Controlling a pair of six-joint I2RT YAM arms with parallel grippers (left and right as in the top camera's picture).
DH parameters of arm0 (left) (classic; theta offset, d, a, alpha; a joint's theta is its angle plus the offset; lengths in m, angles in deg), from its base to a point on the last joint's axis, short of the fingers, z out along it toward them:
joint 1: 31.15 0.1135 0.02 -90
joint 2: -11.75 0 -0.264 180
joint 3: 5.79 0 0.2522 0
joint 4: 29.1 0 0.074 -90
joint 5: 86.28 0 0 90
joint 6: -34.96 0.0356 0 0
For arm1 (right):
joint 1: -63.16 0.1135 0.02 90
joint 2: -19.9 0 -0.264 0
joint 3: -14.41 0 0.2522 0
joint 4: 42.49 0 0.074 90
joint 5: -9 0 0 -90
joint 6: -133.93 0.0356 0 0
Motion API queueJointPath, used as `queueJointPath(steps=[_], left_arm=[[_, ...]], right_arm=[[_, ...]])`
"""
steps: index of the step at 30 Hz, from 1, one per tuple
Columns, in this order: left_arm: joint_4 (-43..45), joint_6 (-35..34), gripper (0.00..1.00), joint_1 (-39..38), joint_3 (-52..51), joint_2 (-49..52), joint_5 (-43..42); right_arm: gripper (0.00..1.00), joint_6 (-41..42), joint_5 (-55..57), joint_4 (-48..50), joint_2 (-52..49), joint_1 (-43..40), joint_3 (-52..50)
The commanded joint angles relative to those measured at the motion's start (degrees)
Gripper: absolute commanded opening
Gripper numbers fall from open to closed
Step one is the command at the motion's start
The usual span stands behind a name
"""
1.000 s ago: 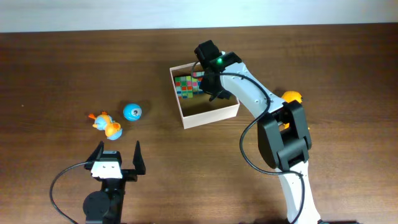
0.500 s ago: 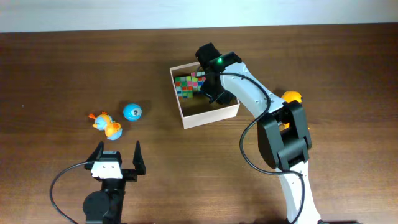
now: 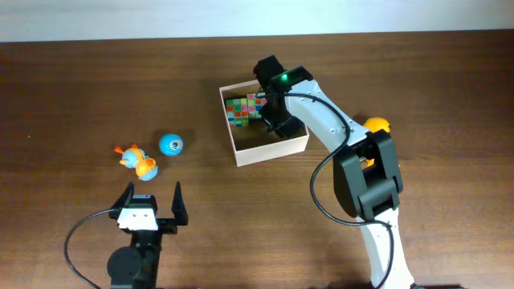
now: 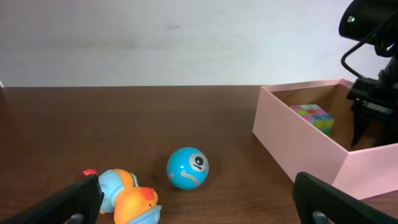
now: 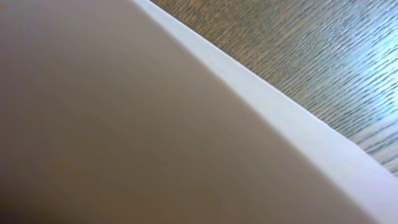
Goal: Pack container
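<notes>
Reaching inside the container, right end effector beside colourful cube.

Robotics lab bench, dark wooden table, bare white wall, cabled robot arm

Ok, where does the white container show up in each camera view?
Overhead: the container sits just right of centre, in the upper half.
Left wrist: at the right edge, mid-height, its walls looking pinkish.
Right wrist: a close, blurred pale wall and rim fill most of the frame, likely the container.
Shared landmark: the multicoloured cube inside it, seen overhead and from the left wrist, not from the right wrist.
</notes>
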Motion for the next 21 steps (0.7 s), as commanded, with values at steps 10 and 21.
queueJointPath(steps=[10, 21], left_arm=[[0.09, 0.87, 0.99, 0.31, -0.42, -0.44, 0.2], [0.09, 0.87, 0.99, 0.31, -0.42, -0.44, 0.2]], right_arm=[[0.2, -17.42, -1.18, 3.96, -0.7, -0.55, 2.49], [0.24, -25.83, 5.84, -0.52, -0.59, -0.63, 9.66]])
